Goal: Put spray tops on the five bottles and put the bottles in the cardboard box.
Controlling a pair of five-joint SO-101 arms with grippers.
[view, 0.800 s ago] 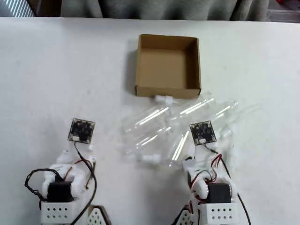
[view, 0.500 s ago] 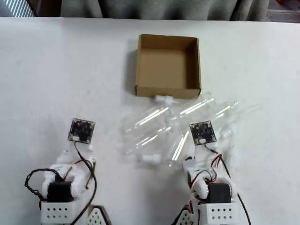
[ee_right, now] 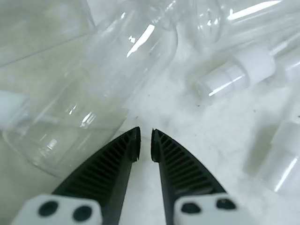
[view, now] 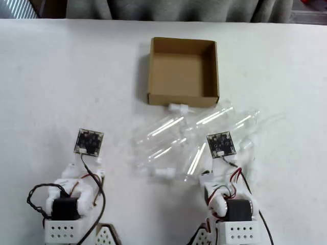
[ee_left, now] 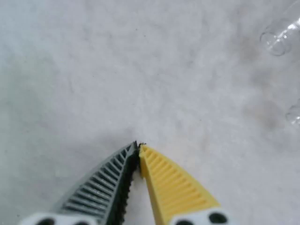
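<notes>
White table point(view: 61, 76) carried everything, with a grey curtain along its far edge. Across from the arms stood the box point(view: 183, 98), open-topped, with nothing in it. On the near side of the box, the clear bottles point(view: 163, 127) lay on their sides in a loose heap, some touching or crossing one another. One spray top point(view: 177, 108) lay just at the box's near wall, and another point(view: 162, 172) lay at the heap's near edge. The left gripper point(ee_left: 139, 146) hung over bare table with its fingers pressed together at the tips, holding nothing, well apart from the nearest bottle end point(ee_left: 280, 38). The right gripper point(ee_right: 144, 133) sat low at the near edge of the heap, its fingers all but together with a thin slit between them and nothing held, just beside a lying bottle point(ee_right: 117, 61) and near a white top point(ee_right: 239, 70).
</notes>
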